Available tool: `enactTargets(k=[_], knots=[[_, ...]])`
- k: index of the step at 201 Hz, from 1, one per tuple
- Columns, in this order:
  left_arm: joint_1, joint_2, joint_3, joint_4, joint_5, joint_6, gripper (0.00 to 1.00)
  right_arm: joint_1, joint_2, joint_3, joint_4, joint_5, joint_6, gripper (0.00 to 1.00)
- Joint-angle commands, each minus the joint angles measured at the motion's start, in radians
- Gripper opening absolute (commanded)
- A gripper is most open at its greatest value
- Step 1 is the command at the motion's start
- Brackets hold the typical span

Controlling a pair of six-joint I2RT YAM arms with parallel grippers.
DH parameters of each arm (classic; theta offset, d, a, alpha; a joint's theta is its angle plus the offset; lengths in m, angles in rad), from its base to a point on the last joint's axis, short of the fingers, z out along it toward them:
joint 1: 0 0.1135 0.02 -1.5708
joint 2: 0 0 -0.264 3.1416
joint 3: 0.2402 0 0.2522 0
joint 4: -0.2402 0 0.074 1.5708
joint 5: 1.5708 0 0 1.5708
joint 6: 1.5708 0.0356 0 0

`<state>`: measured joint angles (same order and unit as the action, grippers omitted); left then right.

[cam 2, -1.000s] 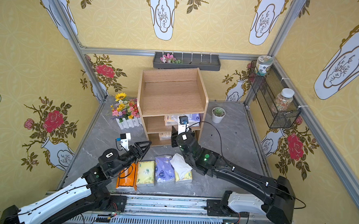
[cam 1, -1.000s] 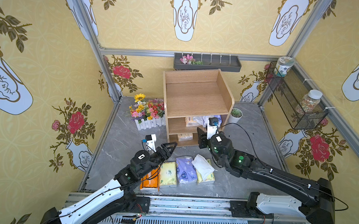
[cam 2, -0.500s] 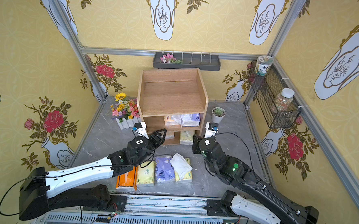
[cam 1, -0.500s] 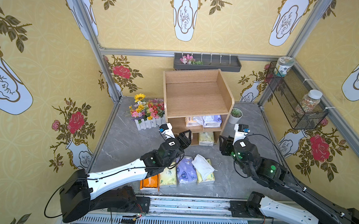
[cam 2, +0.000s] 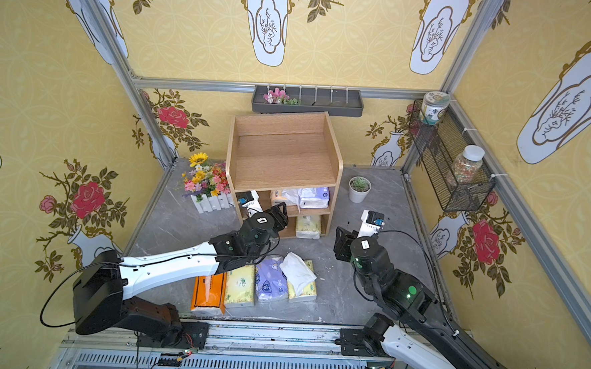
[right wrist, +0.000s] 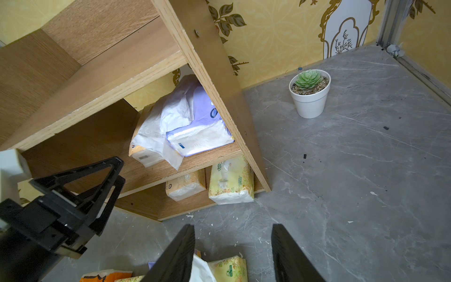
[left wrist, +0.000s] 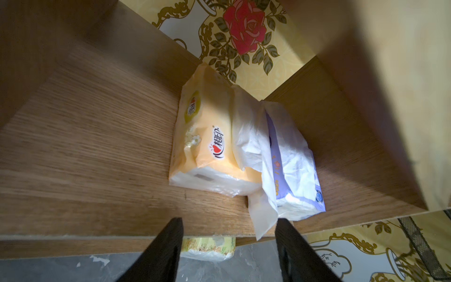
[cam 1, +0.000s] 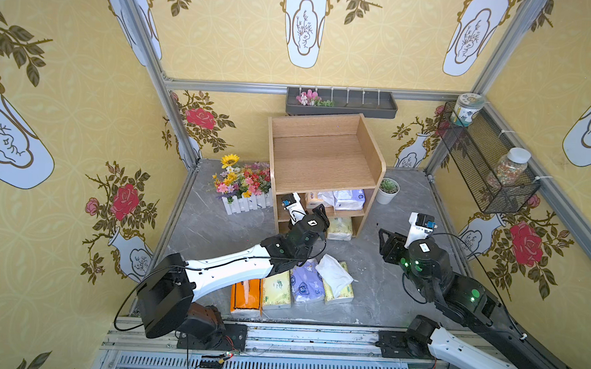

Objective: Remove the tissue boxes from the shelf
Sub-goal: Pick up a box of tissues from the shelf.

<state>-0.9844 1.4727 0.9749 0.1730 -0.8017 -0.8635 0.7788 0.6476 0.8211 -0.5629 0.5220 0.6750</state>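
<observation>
I'm holding the left claw [left wrist: 229, 221] wide and empty at the front edge of the shelf [cam 1: 323, 159], at its middle tier, facing a tan pack [left wrist: 207, 139] that is touching a lavender pack [left wrist: 292, 175]. The right claw [right wrist: 233, 227] is hovering open and empty over the grey surface [right wrist: 341, 171] beside the shelf. Two pale yellow packs [right wrist: 230, 180] are sitting on the bottom tier, and four packs [cam 1: 276, 290] are lying in a row on the surface.

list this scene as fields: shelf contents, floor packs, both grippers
shelf middle tier: tan pack beside lavender pack, loose white tissue between
shelf bottom tier: pale yellow pack, yellow-green pack
floor row: orange pack, lime pack, purple pack, tissue-out pack
left gripper: open, empty, at middle tier's front edge
right gripper: open, empty, above floor
</observation>
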Motion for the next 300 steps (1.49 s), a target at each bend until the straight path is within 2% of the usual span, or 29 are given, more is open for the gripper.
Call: enactTargets(k=[1,72,102,191,236,300], knots=[[0.02,0.035,0.012,0.042,-0.042,0.024,0.67,-0.004,-0.007,0.009,-0.028,0.006,-0.02,0.55],[0.036,0.097,0.01,0.163,-0.075,0.03,0.64,-0.006,-0.036,0.003,-0.033,-0.002,-0.014,0.55],[0.045,0.1,-0.004,0.179,-0.098,0.023,0.66,-0.007,-0.032,0.0,-0.035,-0.011,-0.012,0.55],[0.096,0.162,0.015,0.24,-0.068,0.0,0.62,-0.007,-0.03,-0.008,-0.025,-0.036,-0.002,0.55],[0.098,0.2,0.027,0.258,-0.074,-0.029,0.5,-0.007,-0.037,-0.009,-0.029,-0.039,-0.001,0.55],[0.098,0.207,0.012,0.282,-0.091,-0.045,0.28,-0.007,-0.025,0.006,-0.037,-0.045,-0.004,0.54]])
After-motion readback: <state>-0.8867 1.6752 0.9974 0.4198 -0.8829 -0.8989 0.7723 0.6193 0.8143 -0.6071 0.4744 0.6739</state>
